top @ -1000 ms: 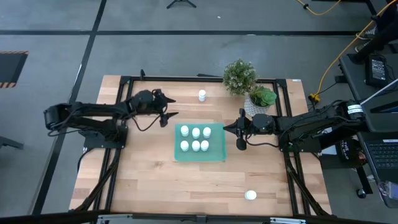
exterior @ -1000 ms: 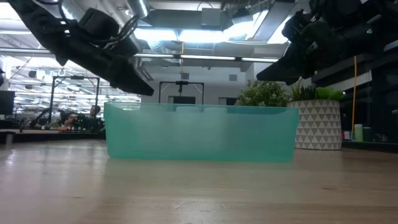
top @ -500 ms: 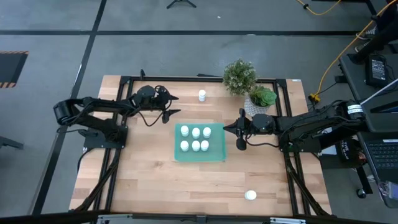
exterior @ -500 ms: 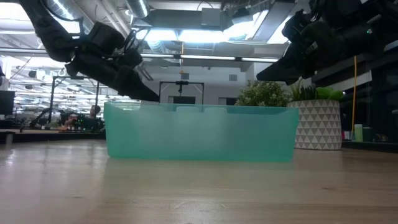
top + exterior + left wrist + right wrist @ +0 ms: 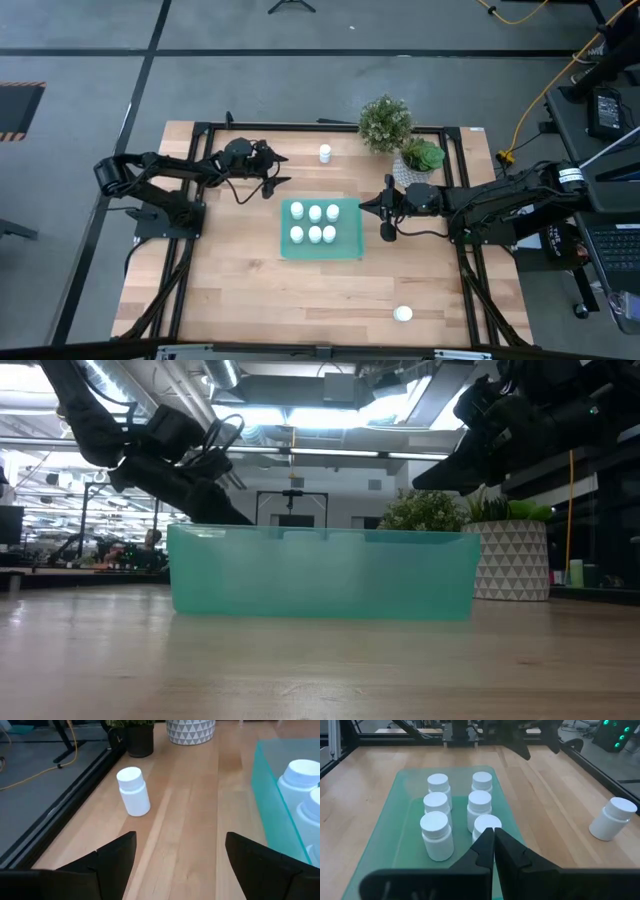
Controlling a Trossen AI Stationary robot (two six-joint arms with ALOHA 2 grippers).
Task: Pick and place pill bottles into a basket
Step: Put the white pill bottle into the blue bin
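Note:
The teal basket (image 5: 343, 245) sits mid-table with several white pill bottles (image 5: 436, 835) standing in it in two rows. One loose pill bottle (image 5: 325, 153) stands on its base near the far edge, also in the left wrist view (image 5: 134, 791). Another loose pill bottle (image 5: 403, 314) rests near the front right. My left gripper (image 5: 280, 168) hovers open left of the basket's far corner, pointing at the far bottle, fingers (image 5: 117, 855) empty. My right gripper (image 5: 365, 206) hangs shut over the basket's right edge, fingertips (image 5: 493, 845) above the bottles.
Two potted plants stand at the far right: a bushy one (image 5: 385, 122) and one in a white patterned pot (image 5: 420, 160). A black frame (image 5: 200, 135) borders the table. Bare wood lies between the far bottle and the basket (image 5: 270, 795).
My left gripper has sunk and swung a little toward the far edge and the loose bottle there, staying open. The right arm has kept still.

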